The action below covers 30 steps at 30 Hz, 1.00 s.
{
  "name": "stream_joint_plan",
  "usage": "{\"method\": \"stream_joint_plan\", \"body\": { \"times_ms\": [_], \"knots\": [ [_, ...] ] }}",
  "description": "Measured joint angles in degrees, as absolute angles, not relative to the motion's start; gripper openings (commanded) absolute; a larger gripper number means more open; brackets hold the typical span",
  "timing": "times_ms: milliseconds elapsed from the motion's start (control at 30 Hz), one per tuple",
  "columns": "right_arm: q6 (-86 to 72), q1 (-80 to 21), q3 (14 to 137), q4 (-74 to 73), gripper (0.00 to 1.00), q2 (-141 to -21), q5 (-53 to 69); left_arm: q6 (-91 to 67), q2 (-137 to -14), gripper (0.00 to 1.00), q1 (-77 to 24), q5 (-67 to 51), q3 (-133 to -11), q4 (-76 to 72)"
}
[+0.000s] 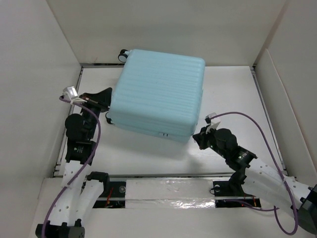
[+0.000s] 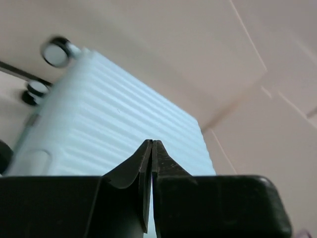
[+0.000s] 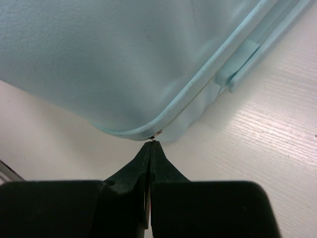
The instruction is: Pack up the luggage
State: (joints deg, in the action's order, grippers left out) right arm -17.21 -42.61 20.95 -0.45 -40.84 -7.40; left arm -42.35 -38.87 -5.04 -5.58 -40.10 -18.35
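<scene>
The luggage (image 1: 158,94) is a pale aqua ribbed hard-shell suitcase lying closed and flat at the middle back of the table. My left gripper (image 1: 108,94) is shut and empty, with its tips at the suitcase's left side; the left wrist view shows its closed tips (image 2: 151,142) in front of the ribbed shell (image 2: 124,124). My right gripper (image 1: 197,136) is at the suitcase's near right corner. In the right wrist view its tips (image 3: 151,144) are shut on a small metal zipper pull (image 3: 157,134) at the rim of the shell (image 3: 124,59).
Caster wheels stick out at the suitcase's far left corner (image 1: 122,53) and near left corner (image 1: 109,118). White walls enclose the table on the left, back and right. A taped rail (image 1: 163,191) runs along the near edge between the arm bases.
</scene>
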Motion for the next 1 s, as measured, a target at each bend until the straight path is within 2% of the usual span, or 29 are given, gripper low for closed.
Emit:
{"method": "stream_joint_plan", "body": {
  "times_ms": [300,400,467,567,600,733,1000],
  "knots": [
    [-14.6,-36.7,22.8,-2.7,0.00,-42.1,2.1,-37.0,-37.1,0.00,-28.8,-6.0,-28.5,-18.9],
    [-14.6,-36.5,21.0,-1.5,0.00,-40.2,3.5,-36.2,-35.3,0.00,-42.1,-0.9,-21.3,-19.5],
    [-14.8,-36.4,19.7,-0.4,0.09,-38.9,3.9,-36.3,-36.2,0.01,-52.7,5.2,-16.9,-19.5],
    [-15.3,-36.4,18.7,0.7,0.26,-38.2,4.1,-36.4,-42.5,0.13,-63.1,13.0,-14.8,-19.7],
    [-15.2,-36.4,18.6,0.7,0.32,-38.4,4.1,-36.3,-46.0,0.15,-64.0,14.3,-15.3,-20.4],
    [-14.6,-36.3,18.7,1.3,0.39,-41.8,4.1,-35.3,-57.6,0.17,-62.0,16.5,-19.3,-23.2],
    [-13.0,-36.0,20.6,3.5,0.51,-49.9,2.9,-33.8,-60.7,0.20,-58.3,15.8,-22.2,-28.9]
  ]
}}
